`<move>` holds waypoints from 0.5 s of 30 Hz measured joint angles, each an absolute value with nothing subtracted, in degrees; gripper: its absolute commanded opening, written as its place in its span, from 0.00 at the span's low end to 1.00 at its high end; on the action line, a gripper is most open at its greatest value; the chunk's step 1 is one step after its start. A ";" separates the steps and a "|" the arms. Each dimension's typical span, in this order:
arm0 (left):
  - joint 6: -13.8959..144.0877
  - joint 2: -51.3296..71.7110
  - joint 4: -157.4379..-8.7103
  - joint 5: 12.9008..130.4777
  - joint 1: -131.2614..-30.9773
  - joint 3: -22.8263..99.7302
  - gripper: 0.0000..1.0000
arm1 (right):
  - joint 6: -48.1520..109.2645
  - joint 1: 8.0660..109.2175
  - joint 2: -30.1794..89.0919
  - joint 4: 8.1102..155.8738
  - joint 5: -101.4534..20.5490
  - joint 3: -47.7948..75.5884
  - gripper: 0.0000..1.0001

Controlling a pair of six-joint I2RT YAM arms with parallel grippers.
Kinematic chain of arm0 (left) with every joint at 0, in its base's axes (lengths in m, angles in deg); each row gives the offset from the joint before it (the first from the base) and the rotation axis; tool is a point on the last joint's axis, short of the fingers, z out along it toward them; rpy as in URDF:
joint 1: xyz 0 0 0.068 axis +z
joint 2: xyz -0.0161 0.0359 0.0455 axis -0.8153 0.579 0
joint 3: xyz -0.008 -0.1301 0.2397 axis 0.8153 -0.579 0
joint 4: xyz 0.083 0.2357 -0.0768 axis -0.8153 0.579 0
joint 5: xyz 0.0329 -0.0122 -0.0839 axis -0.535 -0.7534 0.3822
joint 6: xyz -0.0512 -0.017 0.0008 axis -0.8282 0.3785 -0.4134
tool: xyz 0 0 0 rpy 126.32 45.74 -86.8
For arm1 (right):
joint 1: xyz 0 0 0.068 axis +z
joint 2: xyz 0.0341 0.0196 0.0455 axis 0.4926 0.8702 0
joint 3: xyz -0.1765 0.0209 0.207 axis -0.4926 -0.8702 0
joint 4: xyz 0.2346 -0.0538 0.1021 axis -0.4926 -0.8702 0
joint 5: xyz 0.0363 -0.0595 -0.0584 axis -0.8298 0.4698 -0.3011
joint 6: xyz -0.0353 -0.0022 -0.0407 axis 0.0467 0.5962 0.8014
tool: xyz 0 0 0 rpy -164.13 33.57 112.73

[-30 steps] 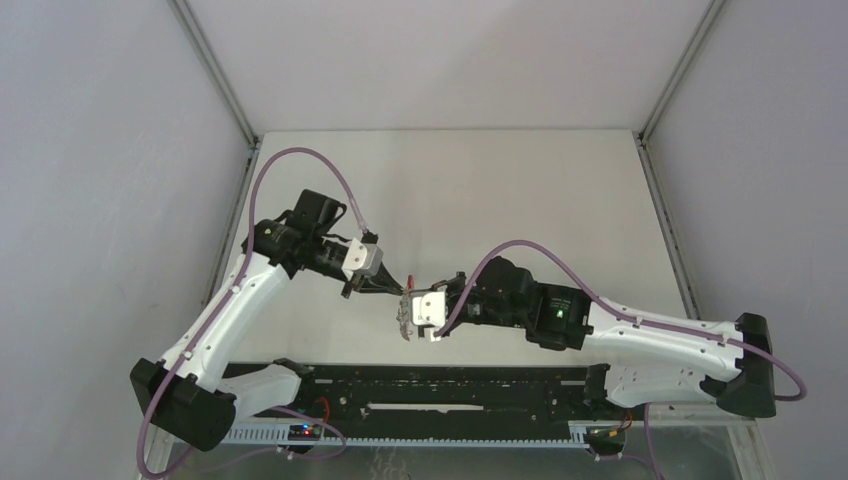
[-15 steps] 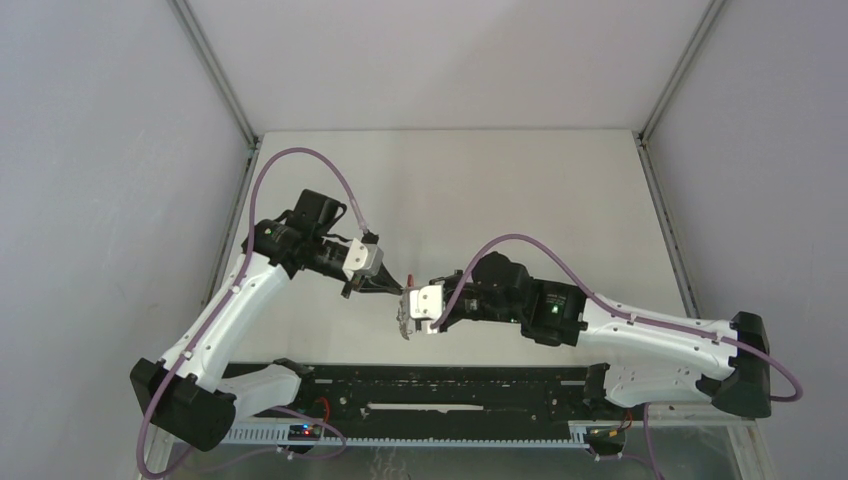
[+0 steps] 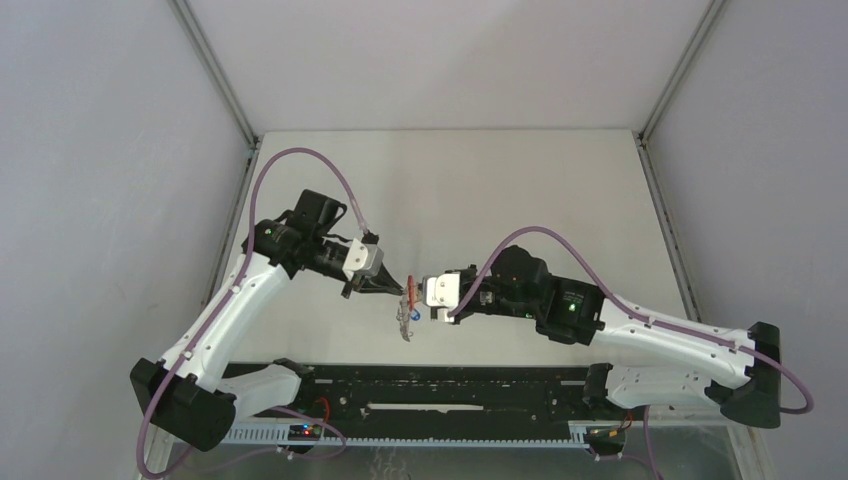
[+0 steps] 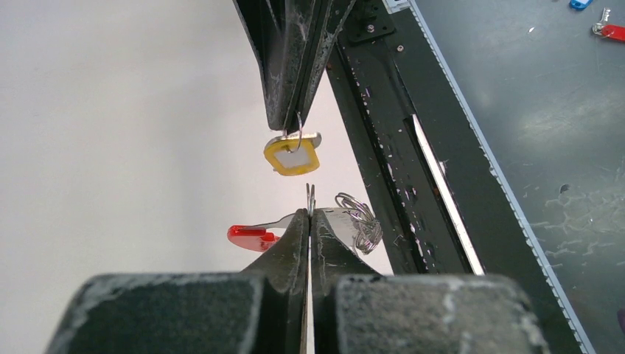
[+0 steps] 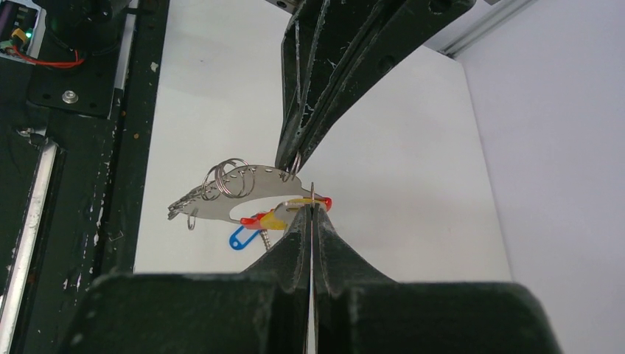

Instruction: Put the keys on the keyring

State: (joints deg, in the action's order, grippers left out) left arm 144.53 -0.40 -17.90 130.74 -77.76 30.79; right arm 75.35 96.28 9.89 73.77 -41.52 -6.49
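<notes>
left gripper [image 5: 291, 158] jaws pinch stiff grey metal curved keyring [image 5: 243, 188] at its edge; right gripper [image 4: 293, 125] jaws pinch tiny yellow-tagged key [image 4: 292, 156] by its wire loop. Light, slippery, probably swivels: grip near loop.

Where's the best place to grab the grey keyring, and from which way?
Probably the thin grey plate of the keyring, at its end bare of wire rings, pinched across its flat faces from the side. The rings crowd the other end and the blue key hangs underneath. The left gripper is shut at that bare end.
</notes>
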 measured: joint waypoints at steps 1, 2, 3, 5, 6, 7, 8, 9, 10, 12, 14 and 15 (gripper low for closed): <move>144.53 -0.40 -17.88 130.76 -77.76 30.79 0.00 | 75.33 96.23 9.89 73.77 -41.52 -6.56 0.00; 144.53 -0.40 -17.88 130.85 -77.76 30.79 0.00 | 75.30 96.23 9.96 73.77 -41.52 -6.65 0.00; 144.51 -0.40 -17.88 131.06 -77.76 30.79 0.00 | 75.28 96.23 10.02 73.75 -41.52 -6.71 0.00; 144.27 -0.40 -17.88 131.22 -77.76 30.79 0.00 | 75.28 96.23 10.39 73.79 -41.52 -6.73 0.00; 144.09 -0.40 -17.88 131.35 -77.76 30.79 0.00 | 75.28 96.26 10.66 73.77 -41.50 -6.73 0.00; 143.98 -0.40 -17.88 131.50 -77.76 30.79 0.00 | 75.28 96.26 10.92 73.77 -41.48 -6.73 0.00; 143.87 -0.40 -17.88 131.63 -77.76 30.79 0.00 | 75.33 96.26 11.20 73.77 -41.41 -6.73 0.00; 143.61 -0.40 -17.88 131.72 -77.76 30.79 0.00 | 75.35 96.28 11.53 73.77 -41.26 -6.73 0.00; 143.50 -0.40 -17.88 131.83 -77.76 30.79 0.00 | 75.37 96.30 11.79 73.77 -41.06 -6.73 0.00; 143.46 -0.42 -17.88 132.18 -77.76 30.79 0.00 | 75.39 96.32 12.16 73.79 -40.84 -6.73 0.00; 143.15 -0.42 -17.88 132.44 -77.76 30.79 0.00 | 75.41 96.39 12.30 73.77 -40.80 -6.73 0.00; 143.07 -0.42 -17.88 132.55 -77.76 30.79 0.00 | 75.43 96.45 12.32 73.79 -40.76 -6.73 0.00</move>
